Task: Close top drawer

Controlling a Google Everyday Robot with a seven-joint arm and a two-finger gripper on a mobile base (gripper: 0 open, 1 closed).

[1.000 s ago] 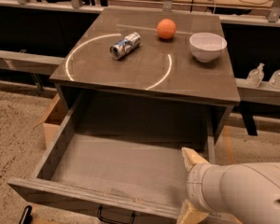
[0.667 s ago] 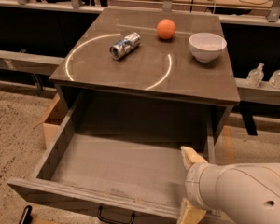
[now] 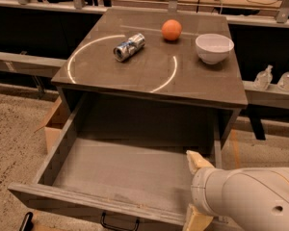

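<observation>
The top drawer (image 3: 125, 172) is pulled far out of the grey-brown cabinet, and its flat bottom is bare. Its small black handle (image 3: 119, 223) shows at the lower edge of the front panel. My gripper (image 3: 189, 190) is at the drawer's front right corner on a white arm. One tan finger (image 3: 198, 160) is inside the drawer above the bottom. The other finger (image 3: 196, 219) is lower, in front of the front panel. The fingers stand apart with the panel's right end between them, holding nothing.
On the cabinet top (image 3: 207, 88) lie a silver can (image 3: 129, 46), an orange (image 3: 171, 30) and a white bowl (image 3: 214, 47). A cardboard box (image 3: 53, 126) stands left of the cabinet. Two clear bottles (image 3: 263, 77) stand on a ledge at right.
</observation>
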